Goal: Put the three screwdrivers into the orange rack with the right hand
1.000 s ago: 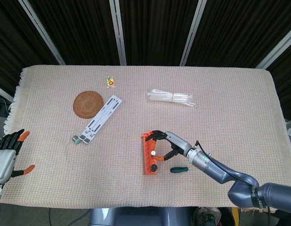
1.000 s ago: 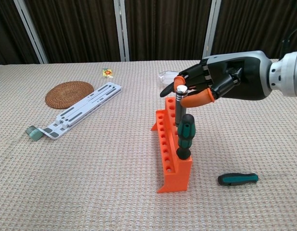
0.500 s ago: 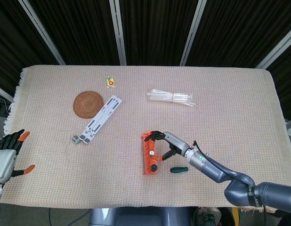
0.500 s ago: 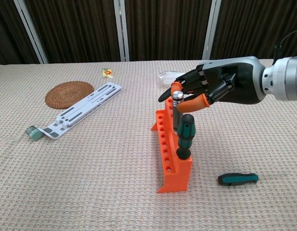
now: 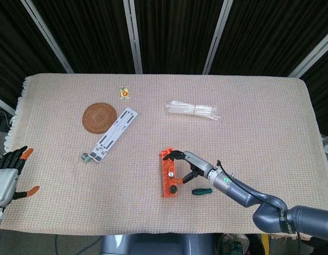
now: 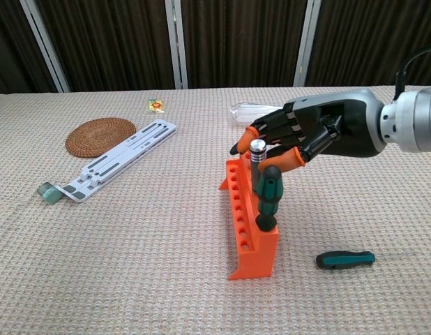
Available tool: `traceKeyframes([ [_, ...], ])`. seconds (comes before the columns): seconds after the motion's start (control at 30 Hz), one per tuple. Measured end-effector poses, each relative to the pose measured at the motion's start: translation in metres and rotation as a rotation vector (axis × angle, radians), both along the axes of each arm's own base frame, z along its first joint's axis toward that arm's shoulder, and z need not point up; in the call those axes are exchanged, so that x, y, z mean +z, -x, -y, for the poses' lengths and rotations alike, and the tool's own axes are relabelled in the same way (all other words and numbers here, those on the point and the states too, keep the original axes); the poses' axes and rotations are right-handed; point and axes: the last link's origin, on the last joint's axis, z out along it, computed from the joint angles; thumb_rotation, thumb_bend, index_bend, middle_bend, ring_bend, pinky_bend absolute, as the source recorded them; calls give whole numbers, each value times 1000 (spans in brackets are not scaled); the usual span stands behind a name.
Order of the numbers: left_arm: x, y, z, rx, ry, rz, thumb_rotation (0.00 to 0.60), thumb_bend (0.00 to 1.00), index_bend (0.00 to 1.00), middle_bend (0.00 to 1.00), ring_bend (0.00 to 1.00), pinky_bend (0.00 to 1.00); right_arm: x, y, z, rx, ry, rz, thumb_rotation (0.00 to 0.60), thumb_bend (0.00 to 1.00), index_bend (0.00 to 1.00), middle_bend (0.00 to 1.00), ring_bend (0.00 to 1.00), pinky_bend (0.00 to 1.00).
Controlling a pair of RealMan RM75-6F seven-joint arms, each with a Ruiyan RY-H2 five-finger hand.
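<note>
right robot hand (image 6: 299, 136) releases silver screwdriver (image 6: 257, 157), apparently partly seated in orange rack (image 6: 247, 216) | green one (image 6: 268, 197) slotted beside | third (image 6: 345, 259) on table | advice: press straight down, release gently

No text, brand, number or sign can be read in either view. Printing is carried by the small yellow packet (image 5: 124, 92) at the far side of the table, but it is too small and blurred to be made out. Dark markings are shown along the white slotted bar (image 5: 112, 132), yet no characters can be told from them.
</note>
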Motion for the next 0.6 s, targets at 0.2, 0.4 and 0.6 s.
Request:
traceKeyframes([
  [0.2, 1, 0, 0, -4, -3, 4, 600, 152, 43, 0, 0, 0, 9, -2, -1, 22, 13, 4, 600, 160, 160, 95, 0, 0],
  [0.4, 2, 0, 0, -8, -8, 8, 600, 152, 43, 0, 0, 0, 27, -4, 3, 32, 61, 26, 600, 160, 236, 93, 0, 0],
  [0.6, 7, -1, 0, -19, -22, 5, 600, 152, 43, 0, 0, 0, 61, 8, 15, 22, 187, 19, 600, 233, 409, 116, 0, 0],
])
